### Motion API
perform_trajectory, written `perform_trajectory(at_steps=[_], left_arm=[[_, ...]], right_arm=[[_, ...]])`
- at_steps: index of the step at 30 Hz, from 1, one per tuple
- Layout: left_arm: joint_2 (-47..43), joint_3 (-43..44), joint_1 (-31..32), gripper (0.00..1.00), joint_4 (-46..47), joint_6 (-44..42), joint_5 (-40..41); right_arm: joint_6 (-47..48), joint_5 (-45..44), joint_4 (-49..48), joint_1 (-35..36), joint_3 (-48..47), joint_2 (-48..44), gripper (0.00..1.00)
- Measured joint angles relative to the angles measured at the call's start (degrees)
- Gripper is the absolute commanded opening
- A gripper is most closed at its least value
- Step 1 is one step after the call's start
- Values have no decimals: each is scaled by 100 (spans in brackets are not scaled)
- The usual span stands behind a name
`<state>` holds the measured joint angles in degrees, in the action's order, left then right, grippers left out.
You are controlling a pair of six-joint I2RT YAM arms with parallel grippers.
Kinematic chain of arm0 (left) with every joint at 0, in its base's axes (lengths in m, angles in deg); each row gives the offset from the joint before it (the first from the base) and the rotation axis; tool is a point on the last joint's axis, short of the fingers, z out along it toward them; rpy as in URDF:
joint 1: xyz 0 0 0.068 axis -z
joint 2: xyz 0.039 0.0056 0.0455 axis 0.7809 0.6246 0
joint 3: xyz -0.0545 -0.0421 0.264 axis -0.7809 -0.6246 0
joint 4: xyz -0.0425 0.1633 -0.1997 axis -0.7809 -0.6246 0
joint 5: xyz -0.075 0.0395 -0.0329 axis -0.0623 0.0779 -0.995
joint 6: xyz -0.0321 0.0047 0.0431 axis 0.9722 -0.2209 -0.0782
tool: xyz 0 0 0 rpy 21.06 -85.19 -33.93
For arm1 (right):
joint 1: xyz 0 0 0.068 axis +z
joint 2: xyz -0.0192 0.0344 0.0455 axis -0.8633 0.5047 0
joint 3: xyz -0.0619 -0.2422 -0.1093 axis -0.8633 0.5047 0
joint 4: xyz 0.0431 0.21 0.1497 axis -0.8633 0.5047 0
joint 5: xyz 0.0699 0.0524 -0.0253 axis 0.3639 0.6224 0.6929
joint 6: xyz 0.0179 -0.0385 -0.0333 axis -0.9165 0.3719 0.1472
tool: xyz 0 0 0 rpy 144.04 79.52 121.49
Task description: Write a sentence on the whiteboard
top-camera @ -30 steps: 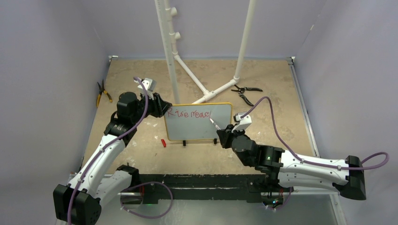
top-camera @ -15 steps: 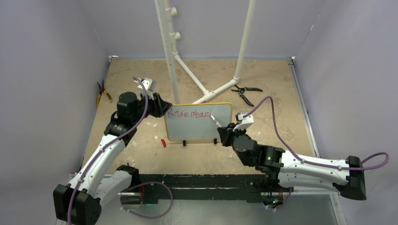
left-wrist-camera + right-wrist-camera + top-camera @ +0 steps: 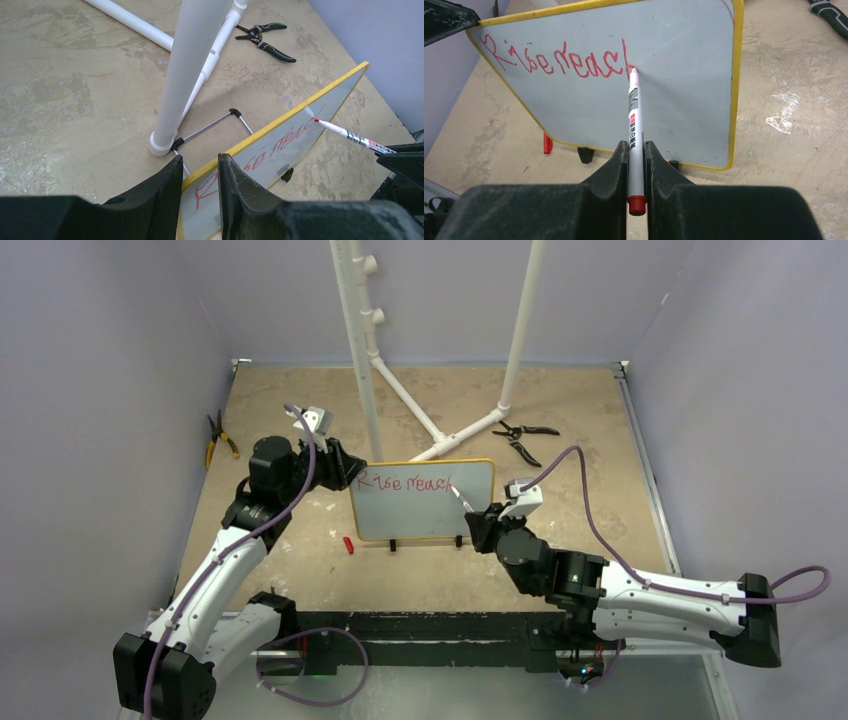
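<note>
right gripper clamped on marker, tip touching whiteboard just after the sentence (reads "Rise reach"); left gripper pinches its top-left edge, board upright mid-table

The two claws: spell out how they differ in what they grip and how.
The left claw straddles the yellow top edge of the whiteboard near its left corner; the right claw pinches a marker, tip on the board after the red sentence. The left claw's jaws stand wider, around the frame; the right claw's sit nearly closed on the barrel. Shared: both are black and gripping something.
</note>
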<state>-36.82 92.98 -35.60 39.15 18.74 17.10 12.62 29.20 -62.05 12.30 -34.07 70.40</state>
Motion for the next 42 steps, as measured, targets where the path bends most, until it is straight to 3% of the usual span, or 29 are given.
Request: perform_trajectory(at_steps=[30,42], left_arm=[[-2,0,0,30,-2,2,0],[-7,0,0,30,-2,2,0]], right_arm=[[-538,234,621,0,0,0,0],[-376,28,660,-4,-168,-511,0]])
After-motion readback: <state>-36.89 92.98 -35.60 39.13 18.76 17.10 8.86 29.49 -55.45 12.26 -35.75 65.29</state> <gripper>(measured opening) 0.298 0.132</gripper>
